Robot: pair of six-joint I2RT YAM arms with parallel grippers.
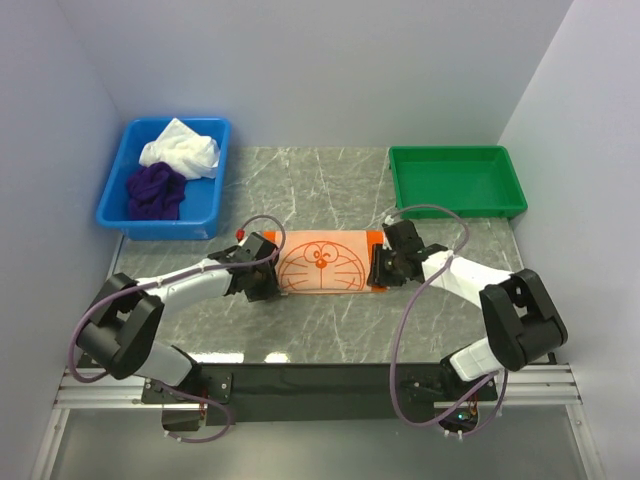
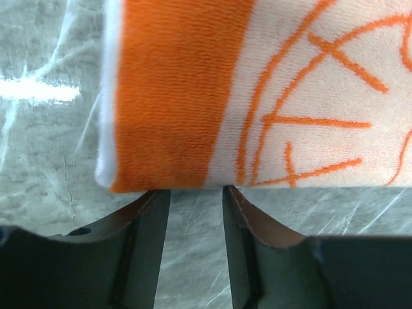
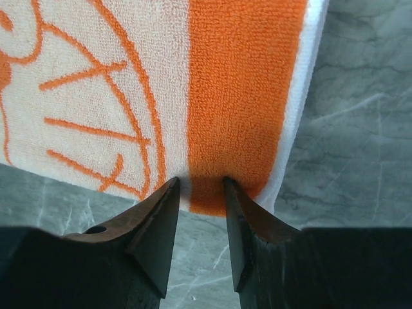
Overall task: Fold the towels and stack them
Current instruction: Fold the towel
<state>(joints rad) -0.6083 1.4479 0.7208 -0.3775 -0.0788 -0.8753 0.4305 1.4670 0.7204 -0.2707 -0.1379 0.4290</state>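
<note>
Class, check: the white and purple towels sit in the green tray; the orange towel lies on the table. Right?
No. Top external view: white towel and purple towel sit in the blue bin; orange towel lies on the table.

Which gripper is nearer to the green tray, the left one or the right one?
Right. The right gripper is at the orange towel's right end, on the green tray's side. The left gripper is at the towel's left end, farther away.
</note>
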